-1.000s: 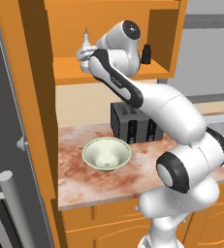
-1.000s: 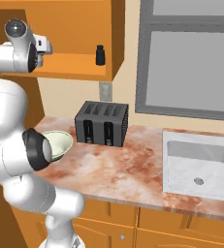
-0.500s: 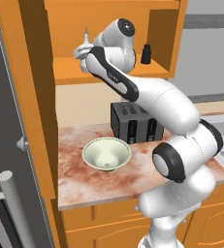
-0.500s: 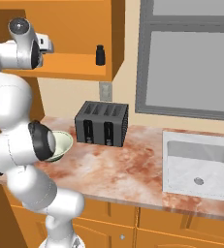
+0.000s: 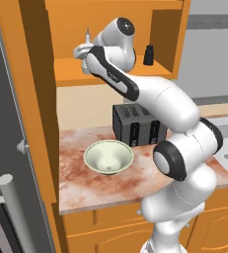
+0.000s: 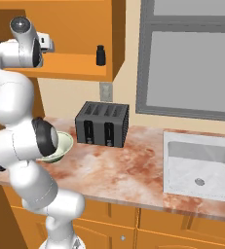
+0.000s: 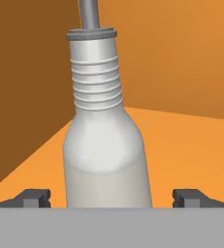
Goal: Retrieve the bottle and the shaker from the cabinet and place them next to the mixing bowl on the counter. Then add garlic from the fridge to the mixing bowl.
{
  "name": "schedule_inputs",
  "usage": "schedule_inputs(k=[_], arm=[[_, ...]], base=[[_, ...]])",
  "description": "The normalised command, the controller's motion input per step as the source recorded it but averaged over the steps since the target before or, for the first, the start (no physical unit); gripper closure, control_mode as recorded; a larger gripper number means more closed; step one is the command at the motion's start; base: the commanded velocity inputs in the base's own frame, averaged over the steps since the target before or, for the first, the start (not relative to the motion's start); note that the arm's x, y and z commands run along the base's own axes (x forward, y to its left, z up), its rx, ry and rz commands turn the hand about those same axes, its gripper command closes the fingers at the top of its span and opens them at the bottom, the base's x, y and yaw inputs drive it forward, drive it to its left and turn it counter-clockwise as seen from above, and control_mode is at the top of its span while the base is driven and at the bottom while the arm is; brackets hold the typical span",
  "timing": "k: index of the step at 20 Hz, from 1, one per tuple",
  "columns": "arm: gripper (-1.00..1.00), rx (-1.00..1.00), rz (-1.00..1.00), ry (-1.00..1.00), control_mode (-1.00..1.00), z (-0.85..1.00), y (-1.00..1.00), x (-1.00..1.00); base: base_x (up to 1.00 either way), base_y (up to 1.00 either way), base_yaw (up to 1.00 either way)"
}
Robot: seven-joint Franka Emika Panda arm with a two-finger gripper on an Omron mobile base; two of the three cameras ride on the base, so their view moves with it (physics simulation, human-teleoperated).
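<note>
Between the wide-open fingers (image 7: 36, 197) of the hand (image 7: 111, 198), upright on the cabinet shelf (image 7: 191, 145): bottle (image 7: 105, 145), ungripped. From the base views, shaker (image 5: 148, 55) well aside; mixing bowl (image 5: 108, 156) below on table (image 5: 86, 183).

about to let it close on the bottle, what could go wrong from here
The end effector is open with the tall, narrow bottle standing upright between its fingertips; an uneven close could tip it on the cabinet shelf. The cabinet wall is close beside it, so the hand may bump it when pulling out.

cabinet shelf (image 6: 80, 68) holding bottle (image 7: 106, 145), shaker (image 6: 101, 55)
</note>
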Motion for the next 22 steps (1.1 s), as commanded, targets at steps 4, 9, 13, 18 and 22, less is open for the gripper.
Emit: schedule_inputs(k=[4, 9, 13, 18, 22], arm=[[-1.0, 0.0, 0.0, 0.0, -1.0, -0.04, 0.06, 0.09], [-1.0, 0.0, 0.0, 0.0, -1.0, -0.03, 0.01, 0.0], [-1.0, 0.0, 0.0, 0.0, -1.0, 0.0, 0.0, 0.0], [1.0, 0.0, 0.0, 0.0, -1.0, 0.0, 0.0, 0.0], [1.0, 0.0, 0.0, 0.0, -1.0, 0.0, 0.0, 0.0]], base=[[0.0, 0.0, 0.0], [0.0, 0.0, 0.0], [0.0, 0.0, 0.0], [0.0, 0.0, 0.0], [0.0, 0.0, 0.0]])
